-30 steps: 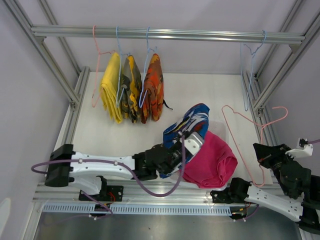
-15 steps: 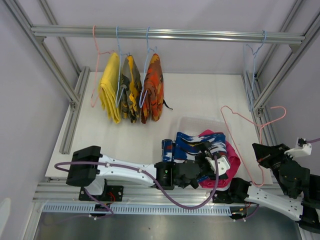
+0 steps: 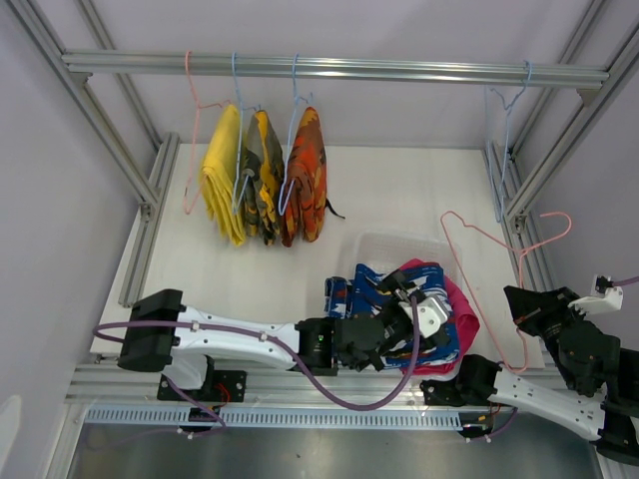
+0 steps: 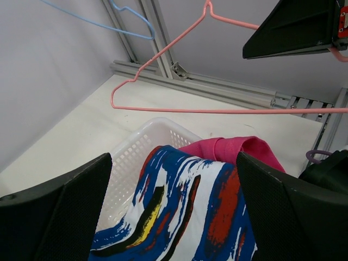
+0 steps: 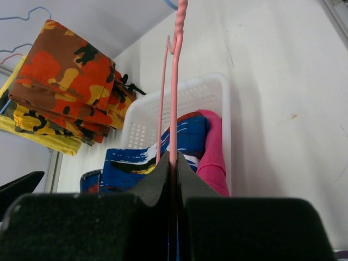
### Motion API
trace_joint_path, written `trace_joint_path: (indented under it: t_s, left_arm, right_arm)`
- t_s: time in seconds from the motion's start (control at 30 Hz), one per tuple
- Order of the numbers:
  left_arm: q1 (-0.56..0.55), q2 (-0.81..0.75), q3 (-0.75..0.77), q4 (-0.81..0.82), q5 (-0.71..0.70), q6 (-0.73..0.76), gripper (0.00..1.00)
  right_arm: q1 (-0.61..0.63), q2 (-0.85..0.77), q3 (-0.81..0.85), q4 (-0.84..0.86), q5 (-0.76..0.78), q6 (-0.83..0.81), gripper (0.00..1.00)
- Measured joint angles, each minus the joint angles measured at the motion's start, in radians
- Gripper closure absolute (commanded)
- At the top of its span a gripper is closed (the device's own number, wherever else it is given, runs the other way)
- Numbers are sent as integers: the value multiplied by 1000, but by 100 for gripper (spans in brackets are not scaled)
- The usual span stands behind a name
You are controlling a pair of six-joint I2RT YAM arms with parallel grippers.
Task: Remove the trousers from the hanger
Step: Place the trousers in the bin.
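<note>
Blue patterned trousers (image 4: pixel 185 206): lying in the white basket (image 4: pixel 136 155), partly over the pink trousers (image 4: pixel 234 149).
Left claw (image 4: pixel 174 215): spread wide, just above the blue cloth.
Right claw (image 5: pixel 174 163): pinching the pink hanger (image 5: pixel 175 81), right of the basket.
Rail (image 3: pixel 399 70): yellow trousers (image 3: pixel 220 175), olive camouflage trousers (image 3: pixel 262 175) and orange camouflage trousers (image 3: pixel 305 175) hang side by side.

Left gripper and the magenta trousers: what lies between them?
The blue patterned trousers, draped in the white basket below the open left gripper, with the magenta trousers just beyond them. The left wrist view shows it.
</note>
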Motion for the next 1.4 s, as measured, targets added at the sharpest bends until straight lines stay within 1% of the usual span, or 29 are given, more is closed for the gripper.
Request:
trace_joint_path:
  t_s: [0.1, 0.2, 0.3, 0.4, 0.5, 0.6, 0.7, 0.77, 0.87, 1.1, 1.3, 1.4]
  left_arm:
    - [0, -11, -1, -9, -16, -11, 0]
    - [5, -51, -2, -56, -42, -50, 1]
    - [31, -113, -10, -129, -54, -134, 0]
    - [80, -164, -50, -175, -65, -241, 1]
    - [116, -167, -113, -205, -60, -355, 1]
    - [124, -92, -178, -236, -17, -500, 0]
    - [116, 67, -204, -275, 58, -653, 1]
    - [108, 169, -177, -271, 85, -727, 1]
    - [109, 221, -131, -309, 87, -815, 1]
    - [109, 204, -77, -459, 89, -887, 1]
    - [82, 76, -71, -639, 101, -869, 1]
    - [72, 26, -44, -689, 86, -833, 1]
  right_arm:
    - [4, 0, 0, 0, 0, 0, 100]
    - [6, 0, 0, 0, 0, 0, 100]
    - [8, 0, 0, 0, 0, 0, 100]
    - [8, -4, 0, 0, 0, 0, 100]
    - [9, -6, 0, 0, 0, -1, 100]
    - [10, -6, 2, 0, 0, -2, 100]
    - [10, -6, 10, -1, 0, -1, 100]
    - [10, -6, 22, -5, 0, -1, 100]
    - [10, -6, 44, -11, 0, -2, 100]
    - [-10, -12, 95, -10, -2, -36, 100]
    - [-26, -12, 102, 3, -9, -66, 100]
    - [-26, -12, 102, 14, -10, -80, 100]
